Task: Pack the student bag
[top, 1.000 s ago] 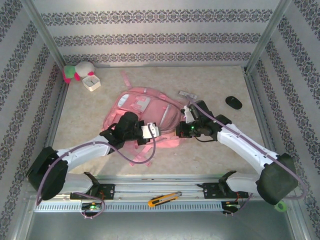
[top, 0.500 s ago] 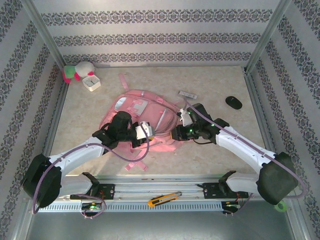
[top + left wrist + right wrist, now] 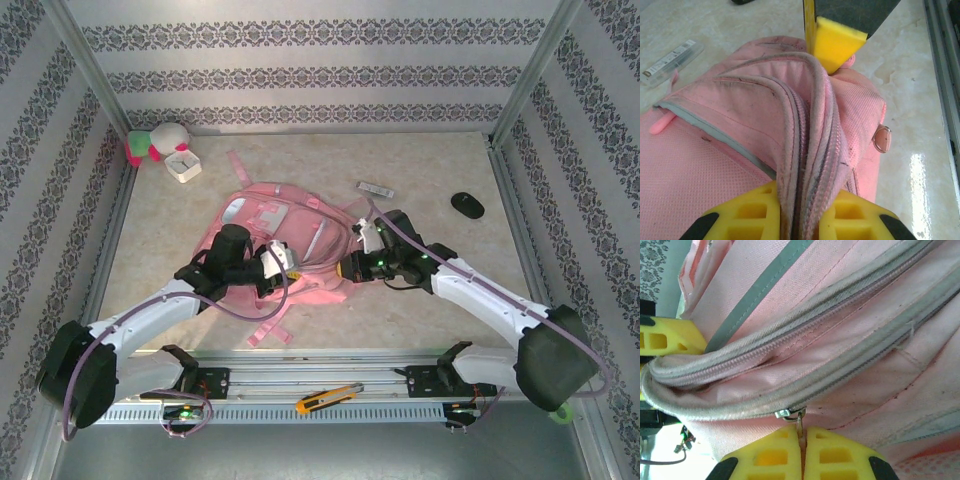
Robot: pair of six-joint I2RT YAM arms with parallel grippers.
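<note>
Yellow-handled utility knife (image 3: pixel 328 398) first, lying on the rail at the very near edge between the two arm bases. Just beyond, mid-counter (image 3: pixel 170 240), lies the student bag (image 3: pixel 290 225), with both arms reaching in to its near side, close together.

Left hand (image 3: pixel 800 212): jaws squeezed tight on a raised fold of the bag's zipped seam, the zip track running straight up between the pads. I read that as an anchor, holding the fabric taut so the zip can run. At the far end of that same ridge, the left wrist view catches one of the right hand's yellow fingers (image 3: pixel 835 42).

Right hand (image 3: pixel 801 450): closed right down on the small metal zip pull (image 3: pixel 799 424), which hangs from the slider on the seam. By my reckoning this is the opening step, with the packing itself not yet begun.

From above, the arms cover both grips, so the wrist cameras settle what each hand has. The top view gives the layout instead. Just past the bag on the right is a flat clear packet (image 3: pixel 375 189), with a black mouse (image 3: pixel 467 205) further right. A plush toy (image 3: pixel 158 142) and a small white box (image 3: pixel 184 165) sit in the far left corner, well apart from the bag. Those look like the likely cargo.
</note>
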